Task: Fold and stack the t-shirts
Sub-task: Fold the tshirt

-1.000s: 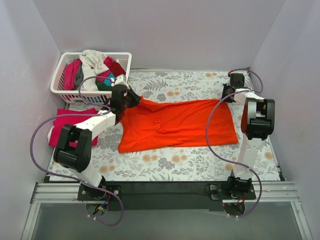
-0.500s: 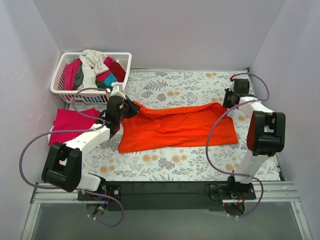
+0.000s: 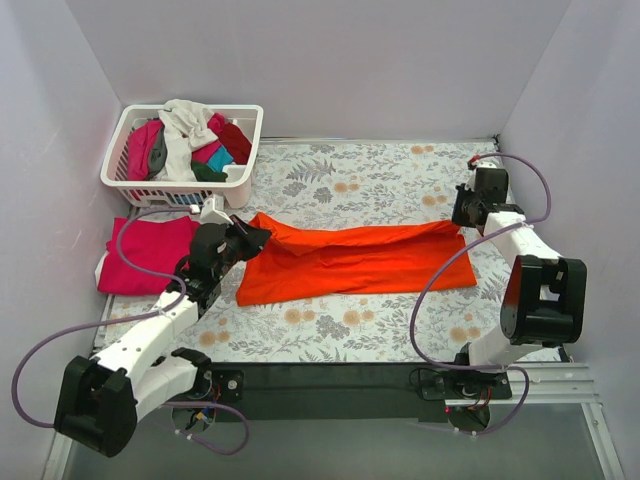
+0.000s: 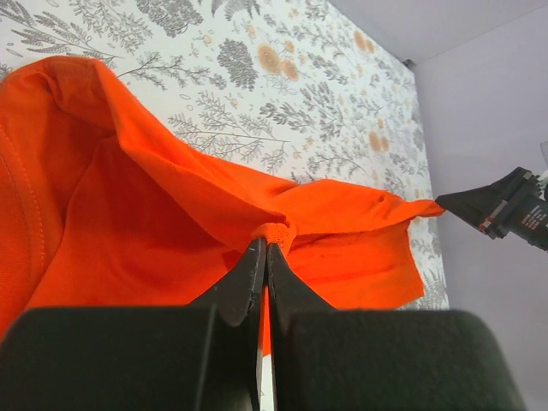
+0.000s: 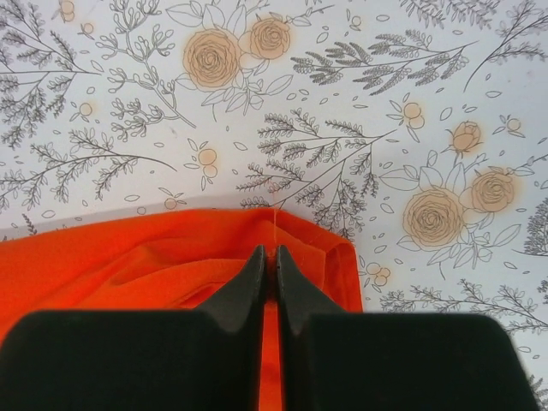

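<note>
The bright orange t-shirt (image 3: 350, 262) lies across the middle of the flowered table, its far edge lifted and doubled toward the near side. My left gripper (image 3: 256, 229) is shut on the shirt's far left corner, a bunched orange fold (image 4: 276, 232) pinched at the fingertips. My right gripper (image 3: 462, 218) is shut on the far right corner, where the orange hem (image 5: 282, 231) shows beside the closed fingers. A magenta-pink t-shirt (image 3: 148, 253) lies folded at the left edge. More t-shirts, white, pink, dark red and teal, are heaped in the basket.
A white slatted basket (image 3: 240, 172) stands at the far left corner. Grey walls close in the table on three sides; the right wall is near my right arm. Purple cables loop from both arms.
Both grippers have drawn the orange shirt's far edge toward the near side, so the shirt now looks narrower. The left arm has swung down and left; the right arm moved right.
</note>
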Controlling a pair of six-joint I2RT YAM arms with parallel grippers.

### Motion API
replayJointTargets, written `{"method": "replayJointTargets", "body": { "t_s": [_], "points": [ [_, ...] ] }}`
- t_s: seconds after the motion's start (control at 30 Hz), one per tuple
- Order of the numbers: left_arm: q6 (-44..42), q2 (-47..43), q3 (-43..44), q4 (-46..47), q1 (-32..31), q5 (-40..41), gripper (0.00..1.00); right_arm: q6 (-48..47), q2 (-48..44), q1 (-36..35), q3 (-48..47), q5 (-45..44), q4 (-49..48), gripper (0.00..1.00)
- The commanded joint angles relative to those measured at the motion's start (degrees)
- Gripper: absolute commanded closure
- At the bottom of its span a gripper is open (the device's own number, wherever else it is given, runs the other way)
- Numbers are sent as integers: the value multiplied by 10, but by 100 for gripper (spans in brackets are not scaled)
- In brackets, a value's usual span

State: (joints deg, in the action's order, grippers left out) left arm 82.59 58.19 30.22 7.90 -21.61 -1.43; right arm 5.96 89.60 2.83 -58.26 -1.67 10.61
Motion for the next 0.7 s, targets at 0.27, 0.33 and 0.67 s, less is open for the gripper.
{"method": "replayJointTargets", "body": {
  "t_s": [0.27, 0.33, 0.67],
  "points": [
    [28, -69, -30, -56, -3, -50, 100, -16, -58, -8, 32, -30, 15, 99],
    [31, -82, -38, -61, -3, -52, 100, -18, -72, -9, 44, -31, 17, 99],
    [40, -124, -60, -120, -3, -103, 95, -22, -120, -16, 88, -56, 49, 94]
  ]
}}
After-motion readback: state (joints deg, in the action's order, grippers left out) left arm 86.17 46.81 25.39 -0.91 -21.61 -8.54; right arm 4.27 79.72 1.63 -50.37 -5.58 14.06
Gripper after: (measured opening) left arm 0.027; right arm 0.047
